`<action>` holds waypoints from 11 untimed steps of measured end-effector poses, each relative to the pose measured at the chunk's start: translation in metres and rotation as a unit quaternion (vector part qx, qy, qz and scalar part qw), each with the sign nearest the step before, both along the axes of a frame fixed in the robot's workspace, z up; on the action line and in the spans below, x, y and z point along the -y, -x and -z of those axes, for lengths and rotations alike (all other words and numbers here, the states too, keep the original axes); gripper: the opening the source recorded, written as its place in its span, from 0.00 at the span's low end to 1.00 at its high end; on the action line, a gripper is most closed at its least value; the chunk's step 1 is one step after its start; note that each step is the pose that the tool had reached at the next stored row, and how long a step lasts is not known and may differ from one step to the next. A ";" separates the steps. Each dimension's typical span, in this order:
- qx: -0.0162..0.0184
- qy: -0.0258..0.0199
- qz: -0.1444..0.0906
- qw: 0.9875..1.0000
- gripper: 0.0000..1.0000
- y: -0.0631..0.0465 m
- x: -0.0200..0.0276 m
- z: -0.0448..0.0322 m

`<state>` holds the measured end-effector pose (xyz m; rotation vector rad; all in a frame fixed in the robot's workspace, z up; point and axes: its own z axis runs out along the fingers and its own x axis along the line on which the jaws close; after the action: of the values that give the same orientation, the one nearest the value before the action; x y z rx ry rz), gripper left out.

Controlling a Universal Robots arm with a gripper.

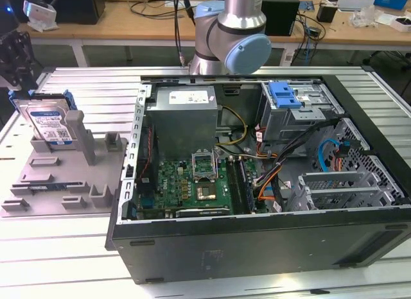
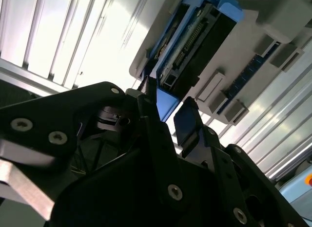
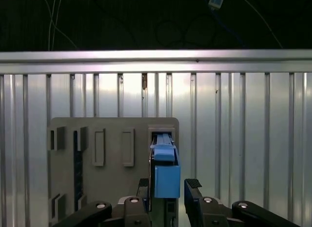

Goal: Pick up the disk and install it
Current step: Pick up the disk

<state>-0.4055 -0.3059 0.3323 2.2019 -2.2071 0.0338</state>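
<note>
The disk [image 1: 50,122], silver with a blue-and-white label and a blue carrier frame, stands on edge in a grey slotted holder [image 1: 58,177] on the exterior view's left. My black gripper [image 1: 21,87] hangs just over its upper edge. In the first wrist view the gripper [image 3: 168,187] is open, with a finger on each side of the disk's [image 3: 165,176] blue edge and a small gap showing. The second wrist view shows the same: the gripper [image 2: 168,107] straddles the blue corner of the disk [image 2: 195,42].
An open computer case [image 1: 257,247] lies on the slatted metal table [image 1: 96,87], at the middle and the exterior view's right. Its grey drive cage carries a blue bracket [image 1: 286,93]. My arm [image 1: 231,36] rises behind the case. Benches with cables stand beyond.
</note>
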 end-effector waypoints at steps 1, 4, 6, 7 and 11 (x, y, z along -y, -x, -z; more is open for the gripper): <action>0.000 0.000 0.000 1.000 0.42 0.000 0.0000 0.0007; 0.000 0.000 0.000 1.000 0.42 0.000 0.0003 0.0027; 0.000 0.000 0.000 1.000 0.42 0.000 0.0007 0.0040; 0.000 0.000 0.000 1.000 0.42 0.000 0.0008 0.0044; -0.001 0.000 0.000 1.000 0.42 0.000 0.0021 0.0073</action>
<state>-0.4055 -0.3081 0.3250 2.2010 -2.2061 0.0316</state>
